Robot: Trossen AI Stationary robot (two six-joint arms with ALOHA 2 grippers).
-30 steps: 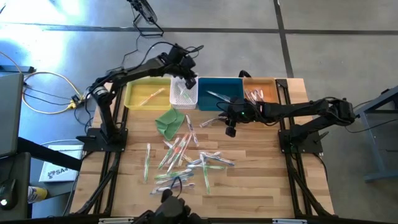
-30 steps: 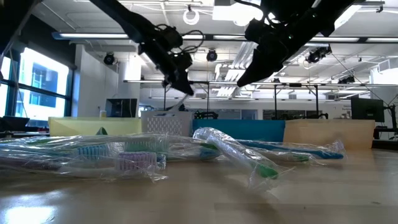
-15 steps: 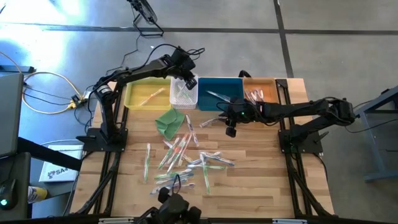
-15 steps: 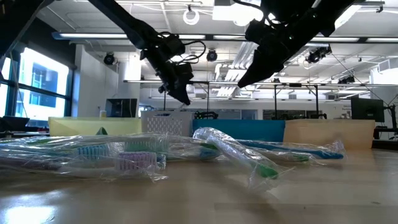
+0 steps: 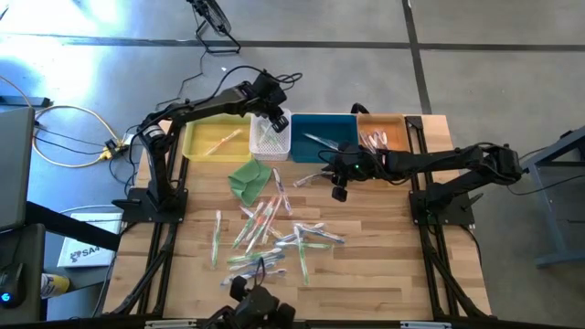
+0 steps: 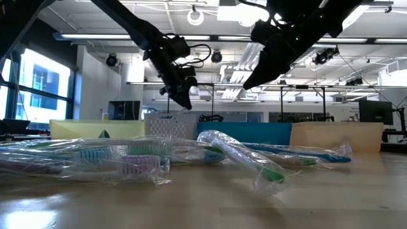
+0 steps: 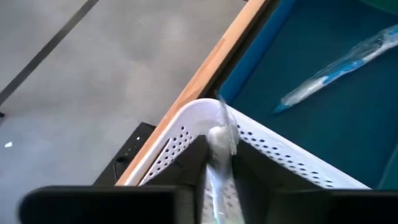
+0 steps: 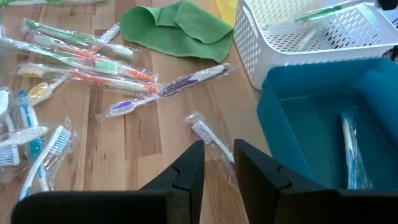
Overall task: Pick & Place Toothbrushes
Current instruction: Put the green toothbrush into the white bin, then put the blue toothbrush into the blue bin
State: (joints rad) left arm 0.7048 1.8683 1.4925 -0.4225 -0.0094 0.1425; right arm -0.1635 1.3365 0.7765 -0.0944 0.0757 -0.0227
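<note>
Several wrapped toothbrushes (image 5: 270,233) lie loose on the wooden table, near the middle and the near edge. My left gripper (image 5: 277,119) hangs over the far rim of the white basket (image 5: 268,139), opening around one wrapped toothbrush (image 7: 219,143). My right gripper (image 5: 338,190) hovers slightly open and holding nothing over the table in front of the blue bin (image 5: 322,135). A loose toothbrush (image 8: 208,138) lies on the wood beneath it. More toothbrushes lie in the basket and in the blue bin (image 7: 336,68). My left gripper has the wrapped toothbrush between its two fingers (image 7: 194,168). The clear wrapper and one end (image 7: 219,134) stick out past the fingertips. The fingers slant down over the white basket's corner (image 7: 205,109). The toothbrush reaches down into the basket; its other end is hidden by the gripper.
Four bins stand in a row at the far edge: yellow (image 5: 217,139), the white basket, blue, and tan (image 5: 384,135). A folded green cloth (image 5: 249,176) lies in front of the basket. Bare wood lies along the near right of the table.
My left gripper has sunk a little over the white basket and has turned at the wrist, its fingers tipping further down. My right arm has kept still, and the toothbrushes on the table have not moved.
</note>
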